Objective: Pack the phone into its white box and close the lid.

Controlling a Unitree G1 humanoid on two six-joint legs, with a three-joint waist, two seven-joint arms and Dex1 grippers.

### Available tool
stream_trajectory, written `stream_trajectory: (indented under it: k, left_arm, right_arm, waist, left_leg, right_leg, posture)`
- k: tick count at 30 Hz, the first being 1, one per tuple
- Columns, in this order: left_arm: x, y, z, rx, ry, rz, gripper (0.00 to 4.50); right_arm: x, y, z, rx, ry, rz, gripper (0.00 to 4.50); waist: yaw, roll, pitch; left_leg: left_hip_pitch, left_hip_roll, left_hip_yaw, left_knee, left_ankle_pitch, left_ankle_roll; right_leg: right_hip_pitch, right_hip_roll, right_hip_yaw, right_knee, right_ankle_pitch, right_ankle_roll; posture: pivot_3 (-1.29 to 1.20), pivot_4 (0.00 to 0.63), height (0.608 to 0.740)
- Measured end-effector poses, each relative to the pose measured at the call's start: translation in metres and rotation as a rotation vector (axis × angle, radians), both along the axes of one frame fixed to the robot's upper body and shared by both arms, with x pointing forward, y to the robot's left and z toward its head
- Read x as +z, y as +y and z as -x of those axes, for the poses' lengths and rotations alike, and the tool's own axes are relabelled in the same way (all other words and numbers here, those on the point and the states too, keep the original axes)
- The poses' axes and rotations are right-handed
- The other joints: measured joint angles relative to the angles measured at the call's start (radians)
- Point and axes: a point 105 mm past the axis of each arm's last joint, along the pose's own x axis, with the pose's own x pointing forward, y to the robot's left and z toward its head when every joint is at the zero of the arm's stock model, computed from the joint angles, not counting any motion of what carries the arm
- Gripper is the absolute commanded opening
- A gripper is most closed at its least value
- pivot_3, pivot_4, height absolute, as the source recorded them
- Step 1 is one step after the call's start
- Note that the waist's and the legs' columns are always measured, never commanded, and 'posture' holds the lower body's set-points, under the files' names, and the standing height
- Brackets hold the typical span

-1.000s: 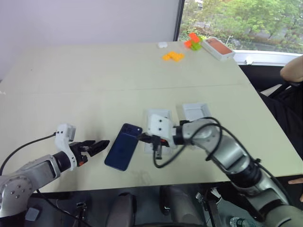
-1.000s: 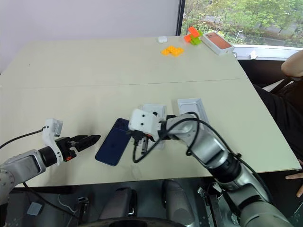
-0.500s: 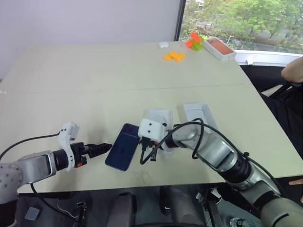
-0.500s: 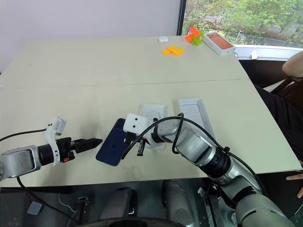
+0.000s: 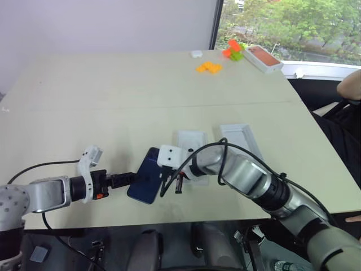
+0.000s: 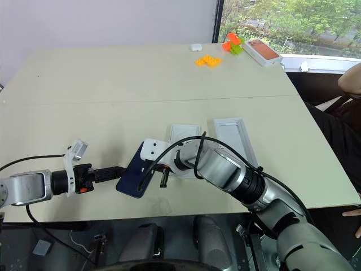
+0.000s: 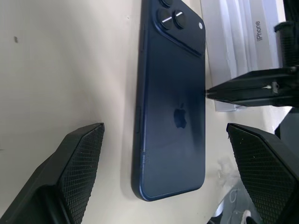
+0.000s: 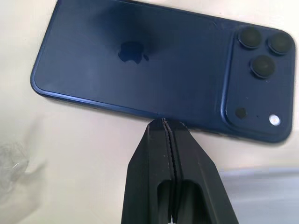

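Phone [image 5: 148,176] lies flat, back up, near the front table [image 5: 113,113] edge, between the two grippers. Not boxed yet, so the step in hand looks like getting a grip on the phone.

Left gripper [image 5: 125,178] is spread wide and empty. In the left wrist view its fingers [image 7: 70,177] straddle the near short end of the phone, one on each side, not touching. Left arm lies low along the front edge, pointing across toward the phone, tilted slightly down.

Right gripper [image 8: 164,122] is clenched on nothing, its closed tip right at the phone's long edge on the box side, touching or just about. Right arm reaches across from the right, wrist bent down and toward the left.

To do it well: the phone is slim and flat on the table, hard to pinch from above. The closed right tip seems to act as a stop or pusher; holding that edge steady lets the left slide in over the short end. Keep the left fingers level with the tabletop and centred so both pads meet the long sides together. Risk: the glossy phone skates or spins if one pad lands first, and the front edge is close.

Just beyond the right gripper sits a white box part; I can't tell if it touches the phone. Beside it, further right, is another [image 5: 241,139], open and empty. I can't make out which is the lid.

Far corner: orange bricks [image 5: 206,67] and an orange-topped box [image 5: 264,57], well apart from the work.
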Motion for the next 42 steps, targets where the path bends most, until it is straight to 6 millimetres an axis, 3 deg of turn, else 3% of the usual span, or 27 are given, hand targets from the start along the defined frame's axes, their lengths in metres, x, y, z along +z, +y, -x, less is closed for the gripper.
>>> stream_trajectory:
  k: [12, 24, 37, 40, 42]
  left_arm:
    - [-0.007, -0.011, 0.007, -0.028, 0.044, 0.029, 4.42]
    - [-0.006, -0.022, 0.012, -0.03, 0.056, 0.09, 4.42]
    - [-0.006, -0.028, 0.008, 0.031, 0.08, 0.174, 4.42]
    - [-0.007, -0.027, 0.008, 0.056, 0.09, 0.185, 3.62]
    - [-0.012, -0.026, 0.009, 0.077, 0.112, 0.19, 2.62]
  right_arm:
    - [-0.003, 0.008, -0.004, 0.061, -0.082, 0.052, 0.0]
    - [-0.003, 0.002, -0.016, 0.076, -0.16, 0.099, 0.0]
    - [-0.004, 0.007, -0.015, 0.089, -0.148, 0.054, 0.0]
    - [-0.004, 0.007, -0.015, 0.092, -0.143, 0.05, 0.0]
    - [-0.004, 0.008, -0.014, 0.095, -0.143, 0.046, 0.0]
  waist:
    - [-0.007, 0.002, -0.003]
    - [-0.002, 0.003, -0.003]
    - [-0.002, 0.003, -0.003]
    - [-0.002, 0.003, -0.003]
    - [-0.003, 0.003, -0.003]
  left_leg:
    - [0.012, 0.001, 0.0, -0.003, 0.0, 0.0]
    - [0.007, 0.0, 0.0, -0.004, 0.0, 0.0]
    - [0.002, 0.0, -0.001, -0.003, 0.0, 0.0]
    - [0.001, 0.0, -0.001, -0.003, 0.0, 0.0]
    - [0.0, 0.0, -0.001, -0.003, 0.0, 0.0]
  right_leg:
    - [0.009, 0.002, 0.0, -0.001, -0.003, 0.004]
    - [0.006, -0.001, 0.0, -0.003, -0.004, 0.005]
    - [0.002, -0.001, 0.0, -0.003, -0.004, 0.005]
    - [0.001, -0.001, 0.0, -0.003, -0.004, 0.005]
    - [0.0, -0.001, 0.0, -0.003, -0.004, 0.005]
  posture:
    - [0.0, 0.15, 0.74]
    - [0.0, 0.15, 0.74]
    - [0.0, 0.15, 0.74]
    - [0.0, 0.15, 0.74]
    - [0.0, 0.15, 0.74]
